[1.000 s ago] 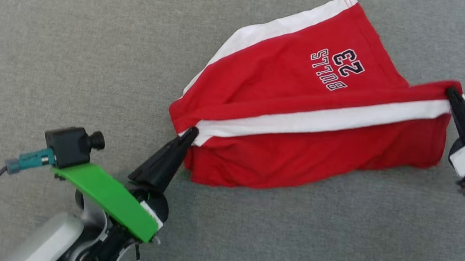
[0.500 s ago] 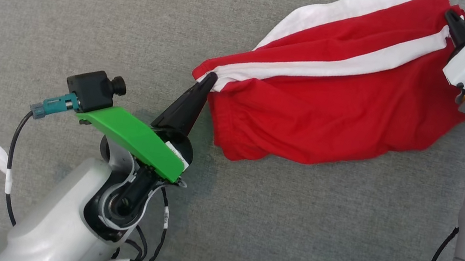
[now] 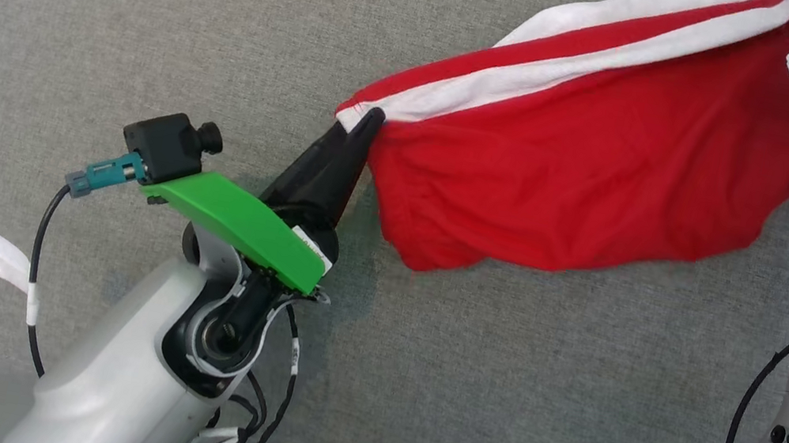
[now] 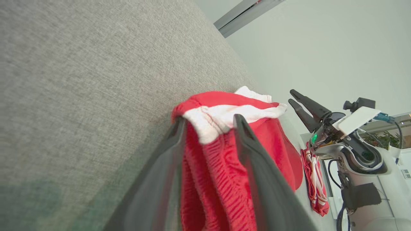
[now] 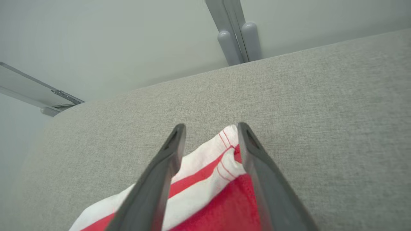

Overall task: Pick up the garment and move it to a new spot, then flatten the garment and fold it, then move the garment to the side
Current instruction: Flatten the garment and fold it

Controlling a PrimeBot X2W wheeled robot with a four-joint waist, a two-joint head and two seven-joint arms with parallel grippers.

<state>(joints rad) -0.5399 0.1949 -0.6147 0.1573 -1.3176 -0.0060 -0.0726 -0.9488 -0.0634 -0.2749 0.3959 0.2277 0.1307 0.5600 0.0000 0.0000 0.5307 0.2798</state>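
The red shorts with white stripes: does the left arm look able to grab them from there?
Probably yes: the left gripper is open, and a corner of the red shorts with white stripes lies between its jaws, nothing blocking it.

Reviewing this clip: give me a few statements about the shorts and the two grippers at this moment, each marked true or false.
1. The shorts are red with white stripes. True.
2. The left gripper is clamped shut on the cloth. False: its fingers stand apart, with a corner of the shorts between them.
3. The shorts lie on a grey surface. True.
4. The right gripper sits over the middle of the shorts. False: it is at a striped corner, fingers apart with the cloth between them.
5. A second red garment lies beyond the right arm in the left wrist view. True.
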